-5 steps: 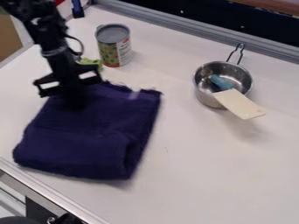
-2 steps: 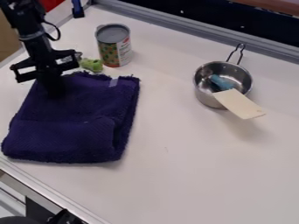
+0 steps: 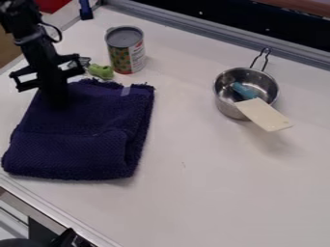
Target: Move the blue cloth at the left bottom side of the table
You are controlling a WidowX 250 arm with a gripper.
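blue cloth (image 3: 77, 137) at counter's (image 3: 219, 193) left bottom side, near the edge; move looks nearly done, backing off left; pincer (image 3: 58, 99) at cloth's far end, opening and hold: can't tell.

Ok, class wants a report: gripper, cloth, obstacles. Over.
Gripper at upper end of blue cloth; hold unconfirmed. Cloth folded, left side of view. Green item and can just past upper edge.

The flat white table (image 3: 226, 193) holds a folded blue cloth (image 3: 84, 144) by its near-left edge, small green object (image 3: 101, 71), cylindrical metal can (image 3: 126, 50), round steel pot (image 3: 226, 106).
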